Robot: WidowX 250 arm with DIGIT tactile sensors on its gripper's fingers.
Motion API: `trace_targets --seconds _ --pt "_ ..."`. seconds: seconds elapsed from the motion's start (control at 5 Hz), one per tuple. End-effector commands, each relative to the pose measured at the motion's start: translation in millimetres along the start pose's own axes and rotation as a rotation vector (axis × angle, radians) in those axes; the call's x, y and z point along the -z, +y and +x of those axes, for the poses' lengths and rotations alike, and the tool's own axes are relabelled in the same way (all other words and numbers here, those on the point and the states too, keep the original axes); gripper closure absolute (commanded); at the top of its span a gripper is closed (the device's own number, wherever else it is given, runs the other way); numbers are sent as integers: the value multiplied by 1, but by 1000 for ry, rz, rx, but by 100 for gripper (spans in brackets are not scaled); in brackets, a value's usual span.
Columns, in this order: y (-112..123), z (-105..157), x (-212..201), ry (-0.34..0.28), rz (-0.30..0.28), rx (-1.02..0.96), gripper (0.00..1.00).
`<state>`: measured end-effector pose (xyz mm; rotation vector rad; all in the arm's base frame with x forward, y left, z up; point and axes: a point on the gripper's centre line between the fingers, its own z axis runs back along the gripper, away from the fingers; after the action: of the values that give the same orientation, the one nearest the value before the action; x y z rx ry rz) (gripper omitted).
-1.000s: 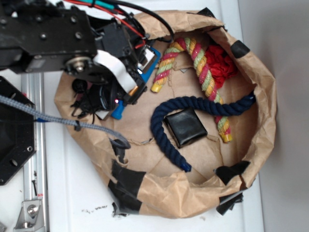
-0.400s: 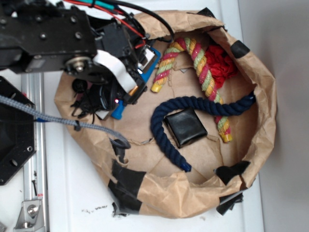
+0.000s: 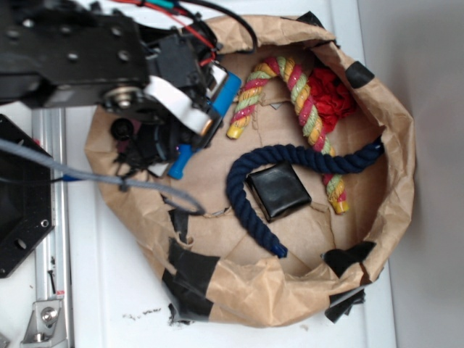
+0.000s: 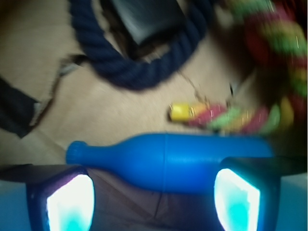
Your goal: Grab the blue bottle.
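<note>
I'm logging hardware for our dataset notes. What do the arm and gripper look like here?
The arm is black, boxy metal with visible screw holes, a white band near the wrist, and red, black and teal wires on top. A grey braided cable trails below it. The gripper has dark fingers with pale, glowing-looking pads.

The arm hides most of the blue bottle (image 3: 223, 94); the multicoloured rope (image 4: 226, 115) looks perhaps motion-blurred.

Bottle (image 4: 183, 161) lying sideways, probably between the gripper (image 4: 154, 199) fingers; rope (image 4: 130, 72) curled beyond it, pouch (image 3: 278, 190) inside that curl, all in bag (image 3: 391, 181).
</note>
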<state>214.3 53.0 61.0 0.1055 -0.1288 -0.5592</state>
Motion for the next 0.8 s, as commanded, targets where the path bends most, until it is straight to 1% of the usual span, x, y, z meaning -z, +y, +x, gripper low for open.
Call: trace_targets --seconds 0.0,0.2,0.4,0.6 --pt "-1 27 -17 -35 -35 -535 0" --pt "7 28 -29 -54 -15 -786 0" --pt "11 22 -11 -54 -18 -919 0" --pt "14 12 21 -66 -16 -936 0"
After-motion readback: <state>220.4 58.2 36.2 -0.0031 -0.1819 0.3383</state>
